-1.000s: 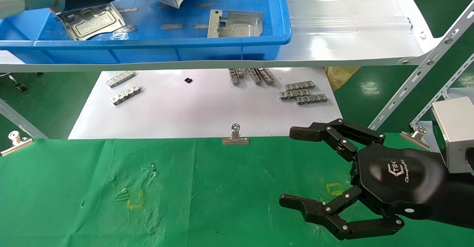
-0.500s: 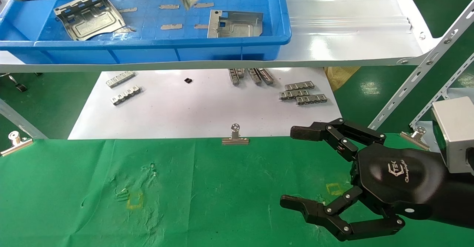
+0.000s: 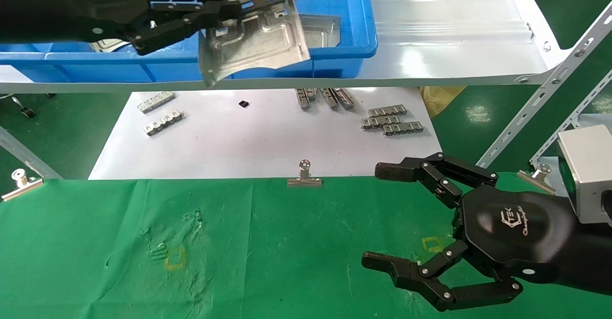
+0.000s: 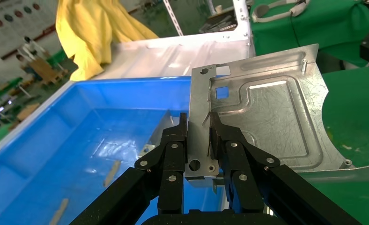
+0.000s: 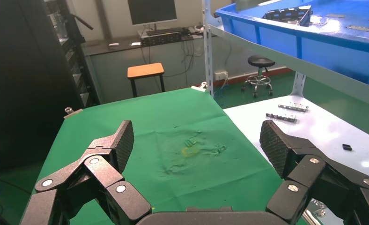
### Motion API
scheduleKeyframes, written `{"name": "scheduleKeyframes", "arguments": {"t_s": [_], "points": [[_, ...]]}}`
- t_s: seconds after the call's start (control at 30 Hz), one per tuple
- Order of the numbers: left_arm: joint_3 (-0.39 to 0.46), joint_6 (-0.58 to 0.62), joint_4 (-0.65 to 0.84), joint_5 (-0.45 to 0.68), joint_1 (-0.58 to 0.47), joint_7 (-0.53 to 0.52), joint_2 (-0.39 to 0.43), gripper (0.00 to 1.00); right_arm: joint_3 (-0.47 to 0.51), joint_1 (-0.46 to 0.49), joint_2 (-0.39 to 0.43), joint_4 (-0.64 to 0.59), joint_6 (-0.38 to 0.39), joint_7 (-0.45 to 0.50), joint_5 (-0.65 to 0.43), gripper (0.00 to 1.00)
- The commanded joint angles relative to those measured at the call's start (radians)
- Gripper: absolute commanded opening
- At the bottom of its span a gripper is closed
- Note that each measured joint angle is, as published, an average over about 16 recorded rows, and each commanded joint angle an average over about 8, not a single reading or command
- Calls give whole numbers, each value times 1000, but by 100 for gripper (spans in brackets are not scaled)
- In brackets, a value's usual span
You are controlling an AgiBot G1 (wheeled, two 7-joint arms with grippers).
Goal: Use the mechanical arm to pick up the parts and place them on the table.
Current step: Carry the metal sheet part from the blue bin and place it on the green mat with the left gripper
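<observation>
My left gripper (image 3: 224, 5) is shut on the edge of a silvery stamped plate (image 3: 256, 34) and holds it in the air over the front wall of the blue bin (image 3: 334, 56). In the left wrist view the jaws (image 4: 199, 129) pinch the plate (image 4: 267, 112) by its narrow tab. Another plate (image 3: 320, 27) lies in the bin, partly hidden behind the held one. A third plate (image 3: 107, 45) peeks out under the left arm. My right gripper (image 3: 377, 216) is open and empty, hovering over the green cloth table (image 3: 263, 252) at the right; it also shows in the right wrist view (image 5: 196, 140).
The bin stands on a glossy white shelf (image 3: 454, 46) on slotted metal struts (image 3: 550, 84). Below it a white sheet (image 3: 263, 137) carries small grey slotted strips (image 3: 392, 120). Binder clips (image 3: 303, 178) hold the cloth's far edge. Yellow square outlines (image 3: 174, 259) mark the cloth.
My left gripper has lifted the plate out of the bin and carried it toward me, over the bin's front wall. The right arm has not moved.
</observation>
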Motion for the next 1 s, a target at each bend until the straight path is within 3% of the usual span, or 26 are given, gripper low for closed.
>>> {"name": "scheduleKeyframes", "arguments": {"t_s": [0.03, 0.3, 0.53, 0.73, 1.0], "points": [[4, 3, -43, -28, 24, 3, -25, 0, 0, 0, 0, 0, 0, 0, 0, 100], [111, -2, -379, -239, 148, -82, -162, 0, 0, 0, 0, 0, 0, 0, 0, 100], [223, -5, -553, -326, 231, -4, -274, 0, 0, 0, 0, 0, 0, 0, 0, 100], [357, -17, -636, -244, 282, 160, -339, 0, 0, 0, 0, 0, 0, 0, 0, 100], [426, -131, -494, -124, 348, 332, -335, 0, 0, 0, 0, 0, 0, 0, 0, 100]]}}
